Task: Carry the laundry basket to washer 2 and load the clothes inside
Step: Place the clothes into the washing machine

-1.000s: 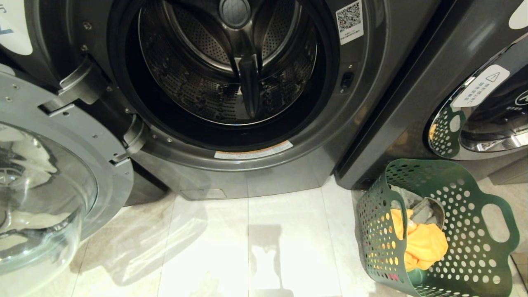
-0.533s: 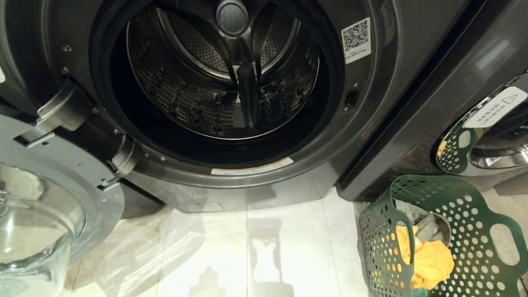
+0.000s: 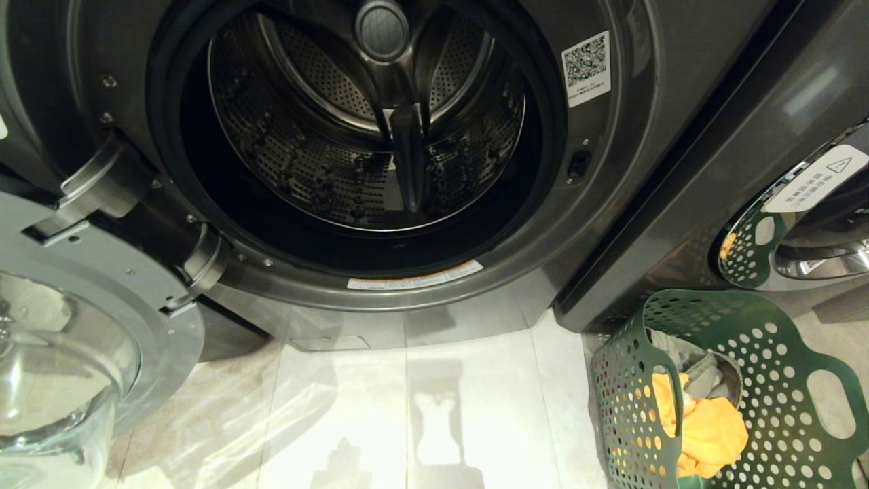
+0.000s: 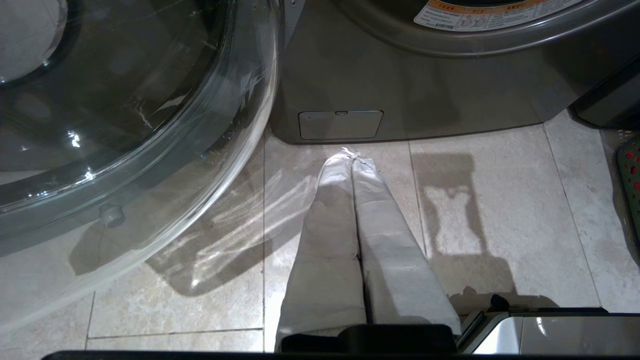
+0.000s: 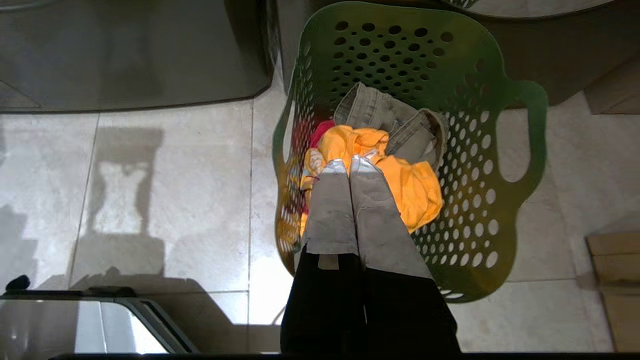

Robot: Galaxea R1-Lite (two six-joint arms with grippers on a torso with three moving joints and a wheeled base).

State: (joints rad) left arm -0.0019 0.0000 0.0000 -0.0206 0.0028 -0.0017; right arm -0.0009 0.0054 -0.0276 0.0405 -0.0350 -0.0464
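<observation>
The dark green laundry basket (image 3: 706,293) stands on the floor tiles to my right, beside a dark grey washer (image 3: 611,204) whose drum (image 3: 366,136) is open and empty. No numeral label shows on it. The clothes lie in the basket (image 5: 400,55): a yellow garment (image 5: 415,185) on top, grey-green denim (image 5: 380,110) behind it and a pink-red piece (image 5: 322,127) at the side. My right gripper (image 5: 350,162) is shut, hanging over the yellow garment (image 3: 713,428). My left gripper (image 4: 352,156) is shut over bare tile before the washer's base. Neither arm shows in the head view.
The washer's glass door (image 3: 61,353) is swung wide open to the left and fills that side near my left gripper. A second washer (image 3: 815,224) with its door closed stands behind the basket. Cardboard boxes (image 5: 615,260) sit on the floor beyond the basket.
The whole head view shifted in the first half second, so the camera moved; since then it has held still. Basket, clothes and door have kept their places.
</observation>
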